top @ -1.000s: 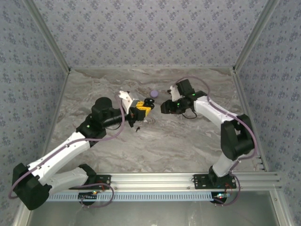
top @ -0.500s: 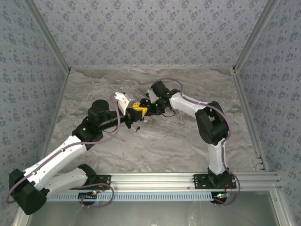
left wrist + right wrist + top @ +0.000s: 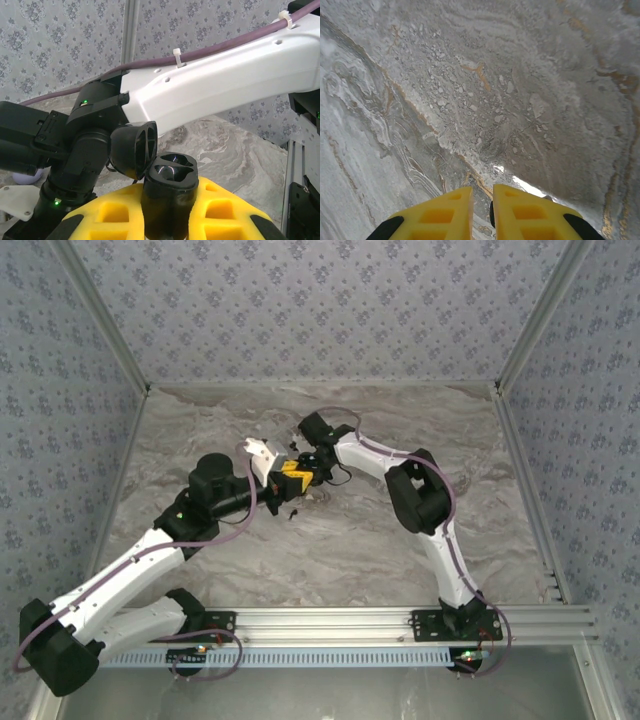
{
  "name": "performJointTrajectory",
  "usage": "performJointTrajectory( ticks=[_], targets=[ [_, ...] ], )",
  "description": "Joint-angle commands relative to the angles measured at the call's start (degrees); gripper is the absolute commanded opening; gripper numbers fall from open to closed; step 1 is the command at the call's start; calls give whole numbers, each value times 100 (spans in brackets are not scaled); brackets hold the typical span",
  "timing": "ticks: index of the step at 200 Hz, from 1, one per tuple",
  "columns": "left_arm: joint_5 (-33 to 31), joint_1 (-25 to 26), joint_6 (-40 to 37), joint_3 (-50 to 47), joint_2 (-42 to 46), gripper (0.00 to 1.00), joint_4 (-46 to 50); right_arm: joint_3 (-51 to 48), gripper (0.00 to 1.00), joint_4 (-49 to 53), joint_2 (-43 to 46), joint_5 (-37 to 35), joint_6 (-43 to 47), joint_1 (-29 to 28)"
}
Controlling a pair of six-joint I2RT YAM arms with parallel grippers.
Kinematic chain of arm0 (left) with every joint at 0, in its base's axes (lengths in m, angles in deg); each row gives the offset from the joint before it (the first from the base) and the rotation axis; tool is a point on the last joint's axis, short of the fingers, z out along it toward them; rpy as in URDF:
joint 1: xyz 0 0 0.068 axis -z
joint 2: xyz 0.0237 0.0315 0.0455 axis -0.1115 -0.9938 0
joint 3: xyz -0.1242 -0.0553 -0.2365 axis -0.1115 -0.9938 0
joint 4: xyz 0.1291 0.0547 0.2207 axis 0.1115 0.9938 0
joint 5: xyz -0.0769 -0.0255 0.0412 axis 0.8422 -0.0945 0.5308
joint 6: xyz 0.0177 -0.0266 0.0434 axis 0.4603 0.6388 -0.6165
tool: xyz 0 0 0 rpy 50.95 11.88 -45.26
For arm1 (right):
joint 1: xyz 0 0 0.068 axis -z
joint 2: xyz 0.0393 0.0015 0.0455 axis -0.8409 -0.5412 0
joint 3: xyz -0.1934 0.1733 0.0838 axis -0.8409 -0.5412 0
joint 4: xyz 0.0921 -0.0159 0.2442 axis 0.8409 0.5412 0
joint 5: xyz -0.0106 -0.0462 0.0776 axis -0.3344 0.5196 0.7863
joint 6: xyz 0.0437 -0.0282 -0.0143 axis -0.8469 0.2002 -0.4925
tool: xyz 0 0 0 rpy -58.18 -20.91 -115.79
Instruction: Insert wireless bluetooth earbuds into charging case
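Note:
My left gripper point(image 3: 168, 197) is shut on the black charging case point(image 3: 168, 210), which stands upright between its yellow fingers point(image 3: 107, 215). The case's lid point(image 3: 134, 150) is swung open to the left, and both wells are empty. From above, my right gripper point(image 3: 308, 466) sits right beside the left gripper point(image 3: 285, 480) at mid-table. In the right wrist view my right gripper point(image 3: 482, 192) points down at the marble, its jaws nearly together on a small black piece point(image 3: 491, 215) that looks like an earbud. Another earbud point(image 3: 293, 512) lies on the table just in front of the left gripper.
The right arm's white link point(image 3: 225, 75) and black wrist point(image 3: 75, 145) cross close behind the open case. A pale lilac disc point(image 3: 26, 176) lies on the marble tabletop point(image 3: 330, 550) behind them. Patterned walls enclose the table on three sides.
The right arm has swung left from the table's right half up against the left gripper, and its jaws have narrowed. The left arm and the case have barely moved.

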Motion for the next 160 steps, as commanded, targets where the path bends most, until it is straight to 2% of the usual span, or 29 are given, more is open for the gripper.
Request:
performJointTrajectory(
  ticks=[1, 59, 160],
  targets=[
    [30, -45, 56, 28, 131, 14, -109, 339, 18, 460, -234, -154, 167, -38],
    [55, -47, 73, -36, 130, 14, -183, 138, 18, 705, -227, -640, 115, 6],
    [169, -43, 140, -24, 26, 14, -263, -1088, 19, 638, 677, -1366, -327, 211]
  ],
)
